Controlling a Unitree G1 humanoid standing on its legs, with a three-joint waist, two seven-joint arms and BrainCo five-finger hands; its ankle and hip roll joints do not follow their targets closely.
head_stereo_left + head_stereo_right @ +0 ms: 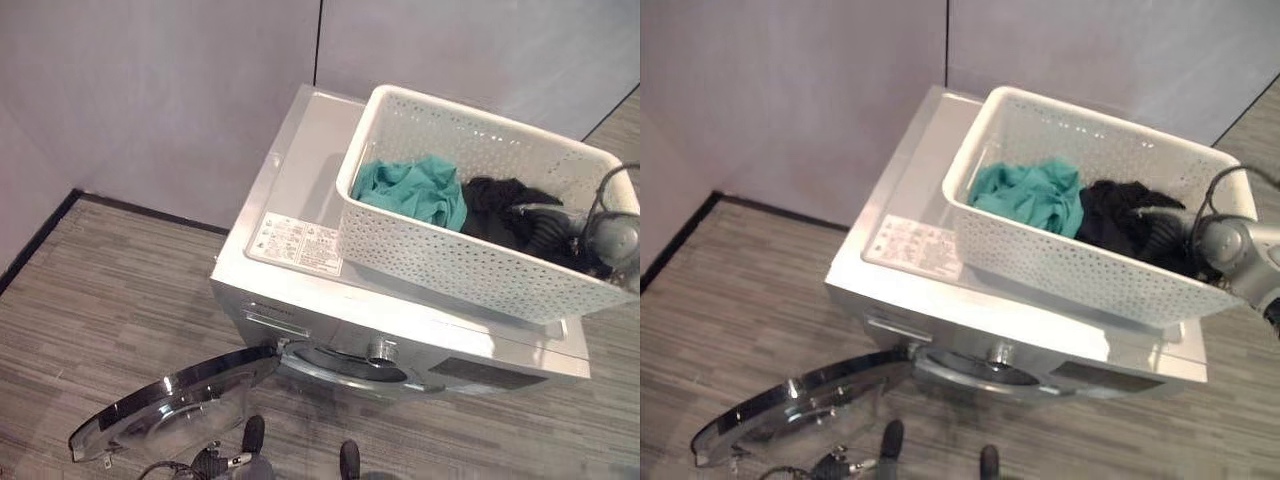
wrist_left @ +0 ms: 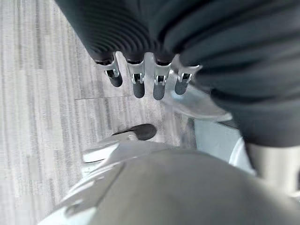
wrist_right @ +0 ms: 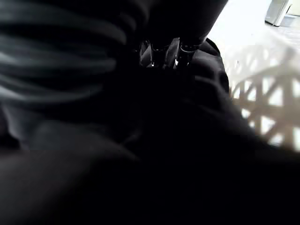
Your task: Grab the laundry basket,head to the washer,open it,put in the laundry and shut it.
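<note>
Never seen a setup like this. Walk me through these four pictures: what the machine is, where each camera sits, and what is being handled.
This is a two-armed humanoid robot doing laundry. The two wide pictures come from a stereo camera on its head, looking down. They show a silver washing machine with its round door swung open towards the floor, and a white perforated laundry basket standing on top of the washer. In the basket lie a teal garment and a black garment.

The other two pictures come from cameras on the wrists. The right hand is down in the basket, in the black garment; its fingers are buried in the dark cloth, so its grip cannot be judged. The left hand hangs with relaxed fingers above the wood-look floor, holding nothing.
</note>
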